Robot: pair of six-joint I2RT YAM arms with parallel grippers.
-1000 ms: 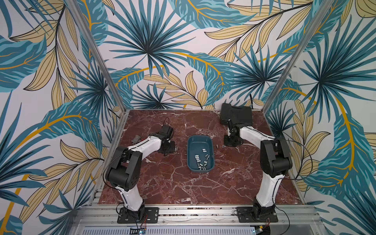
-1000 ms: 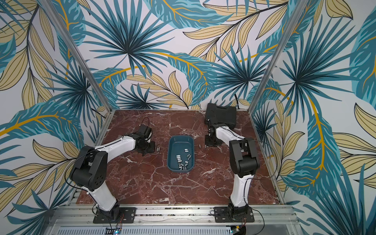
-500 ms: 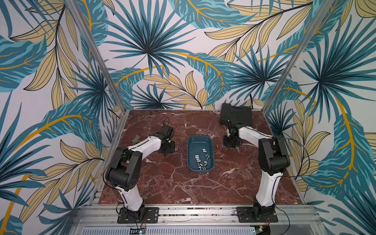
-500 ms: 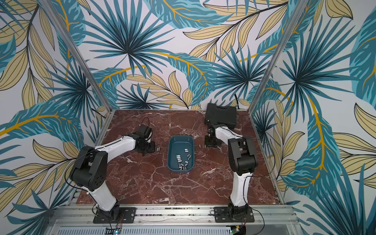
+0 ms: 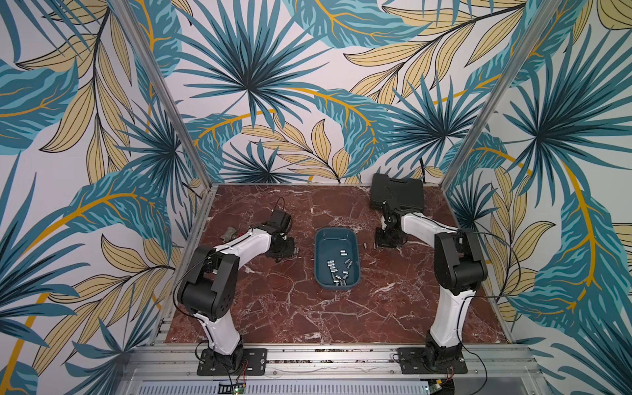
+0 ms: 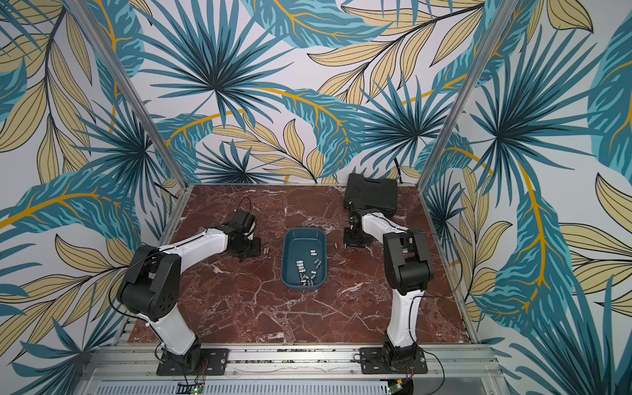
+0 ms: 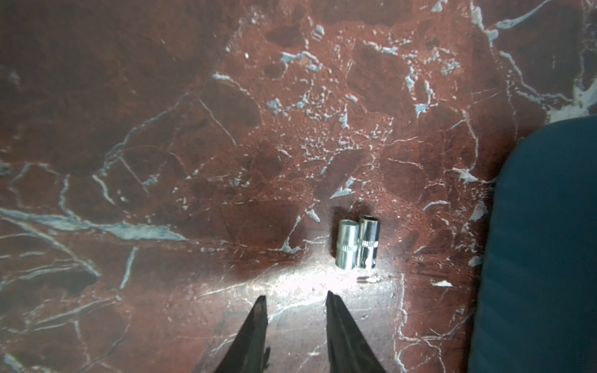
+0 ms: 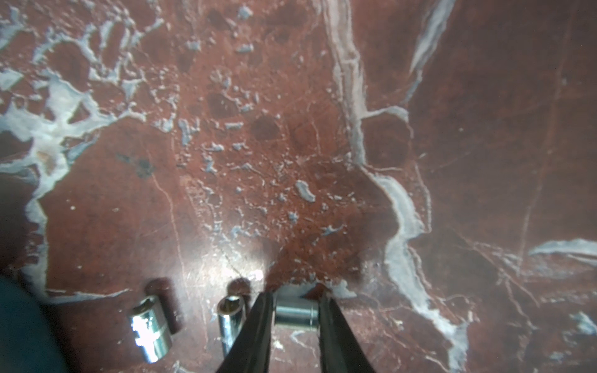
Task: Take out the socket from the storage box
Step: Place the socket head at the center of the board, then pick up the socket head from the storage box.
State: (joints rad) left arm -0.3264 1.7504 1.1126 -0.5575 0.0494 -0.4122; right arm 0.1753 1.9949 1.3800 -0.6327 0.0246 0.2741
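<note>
One socket [image 8: 296, 313] lies between the right claw's [image 8: 294, 295] tips, grip unclear, seen only from its wrist.

One storage box [image 5: 333, 241], five sockets [image 7: 346, 243] outside it

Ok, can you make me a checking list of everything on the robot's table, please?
Surface: red-brown marble tabletop, white veins.
Job's things: shallow teal-blue plastic storage box mid-table, several shiny metal sockets inside; two touching sockets out beside the left gripper; three sockets out by the right gripper.
Clutter: black hard-shell tool case, closed, at the back beyond the right gripper.
Grippers: left gripper open, empty; right gripper astride one socket lying on the table, grip unclear.
Cables: thin black cable loops off the right arm, clear of the box.
Surroundings: leaf-patterned walls, metal frame posts.
</note>
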